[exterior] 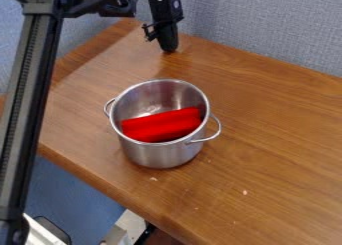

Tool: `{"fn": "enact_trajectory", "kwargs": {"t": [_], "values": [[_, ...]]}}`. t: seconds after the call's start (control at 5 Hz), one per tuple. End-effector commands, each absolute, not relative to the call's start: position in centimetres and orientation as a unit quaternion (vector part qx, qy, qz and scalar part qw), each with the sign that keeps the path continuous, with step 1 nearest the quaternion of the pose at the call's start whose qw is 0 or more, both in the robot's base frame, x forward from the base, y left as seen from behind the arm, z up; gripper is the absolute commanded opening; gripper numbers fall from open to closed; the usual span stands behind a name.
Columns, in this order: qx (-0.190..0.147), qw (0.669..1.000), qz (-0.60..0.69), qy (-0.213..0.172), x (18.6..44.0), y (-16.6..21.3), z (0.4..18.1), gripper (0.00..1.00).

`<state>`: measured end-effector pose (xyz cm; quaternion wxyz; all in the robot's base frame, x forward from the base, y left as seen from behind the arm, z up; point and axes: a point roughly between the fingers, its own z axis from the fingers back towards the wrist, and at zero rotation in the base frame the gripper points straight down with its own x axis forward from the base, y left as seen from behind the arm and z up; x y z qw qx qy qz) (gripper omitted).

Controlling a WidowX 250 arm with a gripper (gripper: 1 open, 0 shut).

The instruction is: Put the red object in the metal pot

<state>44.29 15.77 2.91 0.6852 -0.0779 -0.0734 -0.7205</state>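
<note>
The red object (163, 124) lies slanted inside the metal pot (160, 152), which stands on the wooden table near its front left. My gripper (167, 45) hangs well behind the pot, over the table's back left part, fingers pressed together and holding nothing. It is apart from the pot.
The wooden table (267, 139) ends in a left edge and a front edge close to the pot. A blue wall stands behind. A black arm link (34, 109) runs down the left side of the view.
</note>
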Motion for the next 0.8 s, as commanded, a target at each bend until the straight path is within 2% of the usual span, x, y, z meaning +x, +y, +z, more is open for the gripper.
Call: {"fn": "enact_trajectory", "kwargs": {"t": [0.0, 0.4, 0.6], "values": [[-0.037, 0.682, -0.725, -0.09, 44.7, 16.3, 6.5, 0.0], [-0.029, 0.706, -0.702, -0.089, 44.6, 15.2, 5.5, 0.0], [-0.025, 0.707, -0.701, -0.087, 44.0, 14.9, 5.0, 0.0]]}}
